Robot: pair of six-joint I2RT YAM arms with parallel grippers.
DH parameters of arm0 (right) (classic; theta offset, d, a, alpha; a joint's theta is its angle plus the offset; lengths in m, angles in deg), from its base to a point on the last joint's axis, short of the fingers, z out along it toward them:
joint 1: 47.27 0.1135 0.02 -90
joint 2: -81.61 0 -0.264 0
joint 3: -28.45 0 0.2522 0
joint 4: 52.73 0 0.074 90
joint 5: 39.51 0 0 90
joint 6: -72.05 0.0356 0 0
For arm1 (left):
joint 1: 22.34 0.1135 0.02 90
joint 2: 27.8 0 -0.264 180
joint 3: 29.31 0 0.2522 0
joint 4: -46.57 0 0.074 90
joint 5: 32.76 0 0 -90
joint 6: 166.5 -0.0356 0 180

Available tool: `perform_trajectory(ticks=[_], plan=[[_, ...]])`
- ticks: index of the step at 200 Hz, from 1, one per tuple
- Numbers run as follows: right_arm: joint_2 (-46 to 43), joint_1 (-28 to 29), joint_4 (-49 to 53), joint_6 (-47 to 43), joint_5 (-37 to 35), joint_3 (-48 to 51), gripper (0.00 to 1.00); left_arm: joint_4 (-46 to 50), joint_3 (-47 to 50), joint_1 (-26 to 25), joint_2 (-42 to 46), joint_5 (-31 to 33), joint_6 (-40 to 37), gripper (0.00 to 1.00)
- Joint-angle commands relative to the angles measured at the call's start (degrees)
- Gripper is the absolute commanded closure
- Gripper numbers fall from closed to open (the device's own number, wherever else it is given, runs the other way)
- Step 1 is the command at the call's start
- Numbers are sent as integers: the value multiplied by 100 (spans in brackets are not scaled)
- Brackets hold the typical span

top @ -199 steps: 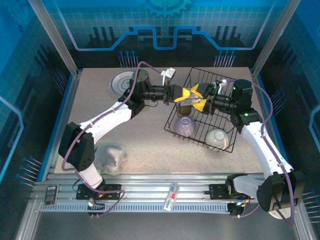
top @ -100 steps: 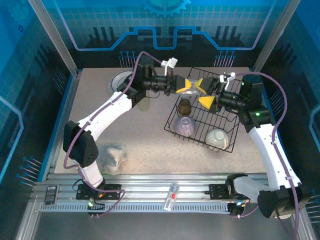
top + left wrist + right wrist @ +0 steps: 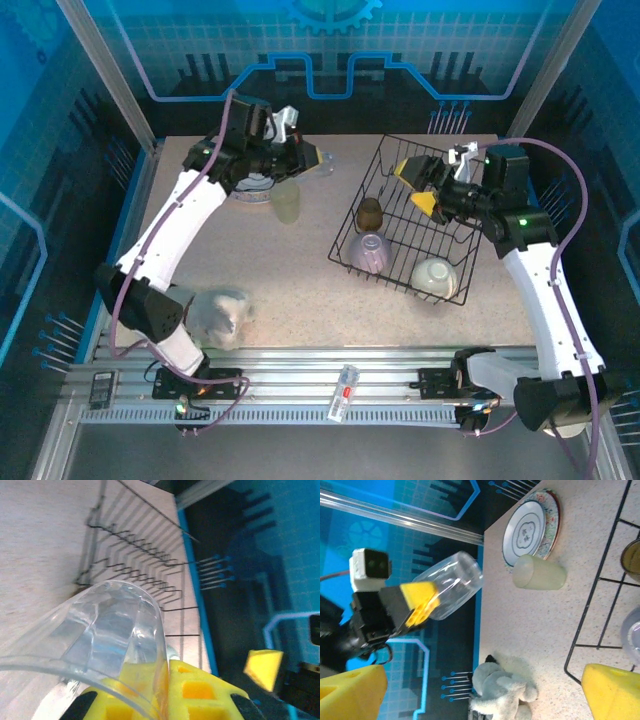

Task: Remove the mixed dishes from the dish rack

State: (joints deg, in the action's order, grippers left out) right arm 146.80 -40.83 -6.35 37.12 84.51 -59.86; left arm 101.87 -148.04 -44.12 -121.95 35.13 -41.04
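Observation:
My left gripper (image 3: 312, 158) (image 3: 167, 680) is shut on the rim of a clear cup (image 3: 110, 630) (image 3: 455, 582), holding it tilted in the air at the back left. Below my left wrist lies a patterned plate (image 3: 250, 178) (image 3: 530, 527), and a pale cup (image 3: 287, 203) (image 3: 539, 572) stands beside the plate. The black wire dish rack (image 3: 398, 282) holds a brown cup (image 3: 370, 212), a lilac bowl (image 3: 370, 250) and a white bowl (image 3: 435, 275). My right gripper (image 3: 418, 186) (image 3: 480, 695) hangs open over the rack's back part with nothing between its fingers.
A grey plush toy (image 3: 220, 310) (image 3: 505, 690) lies at the table's front left, near the left arm's base. Bare tabletop (image 3: 300, 270) runs between the toy, the pale cup and the rack. Blue walls close the back and sides.
The grippers met over the rack's back edge. The right opened wide and drew back right. My left arm swung left with the clear cup to the right of the plate.

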Motion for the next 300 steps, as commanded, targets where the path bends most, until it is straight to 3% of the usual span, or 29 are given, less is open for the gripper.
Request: perform_trajectory(ticks=[1,28,86,147,218,300], plan=[[179,115,309,-334,-284,-201,0,1254,-285,214,417,1050,-485,100],[416,221,229,-349,-246,-223,0,1930,-150,562,551,1723,-820,100],[530,313,584,-650,-380,-370,0,2490,36,1414,-105,1812,-1155,100],[-66,308,1112,-874,-758,-86,0,2578,-611,1563,-1648,1938,-1397,100],[-668,294,1401,-703,-1114,256,0,2985,-2055,1624,-3304,1929,-1488,100],[-962,283,1197,-366,-1205,659,0,2688,-1140,1616,-3114,1809,-1406,100]])
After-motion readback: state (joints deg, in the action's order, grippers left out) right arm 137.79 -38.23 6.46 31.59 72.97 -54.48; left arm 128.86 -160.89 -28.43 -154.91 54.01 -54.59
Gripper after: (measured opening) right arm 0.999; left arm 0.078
